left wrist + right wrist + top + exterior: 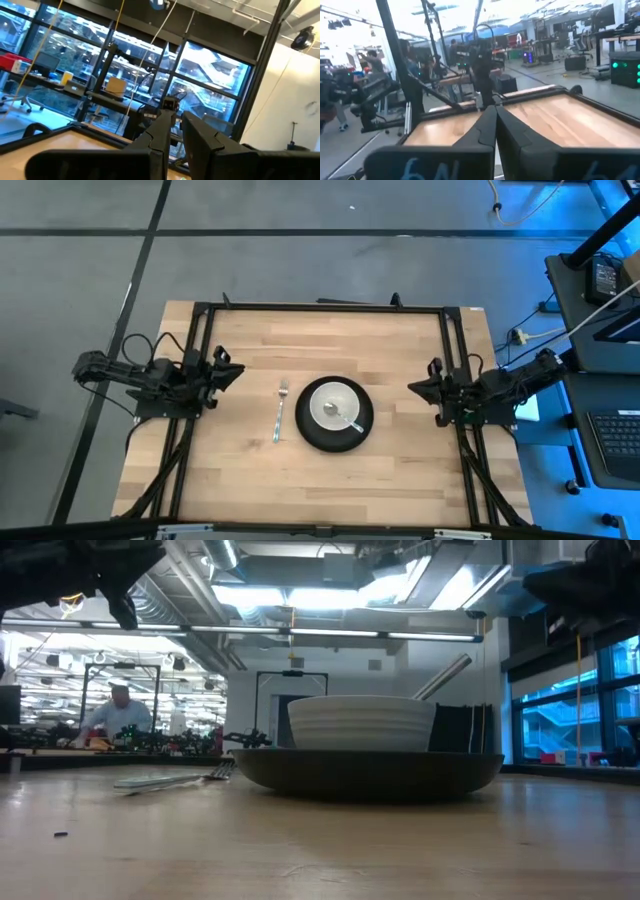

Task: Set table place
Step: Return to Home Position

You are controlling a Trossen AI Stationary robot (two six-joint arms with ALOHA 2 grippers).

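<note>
A: Where is the place setting found?
B: The black plate (308, 430) is seen near the middle of the table (400, 470), roughly midway between the two grippers. The white bowl (322, 395) is set on the plate, inside its rim.
A: Cutlery?
B: The spoon (347, 418) is laid in the bowl. In the low view its handle is leaned on the bowl's rim and sticks out above it. The fork (280, 412) is laid flat on the wood just beside the plate, on the left arm's side. It is not touching the plate and is lined up with the table's side edges.
A: Grippers?
B: The left gripper (230, 370) is held at the table's left side, well apart from the fork. It is slightly open. The right gripper (418, 387) is held at the right side, well apart from the plate. It is clenched, with its fingers pressed together in its wrist view and nothing grasped.
A: Anything else noted?
B: A person (118, 715) is seen far off in the room behind the table
</note>
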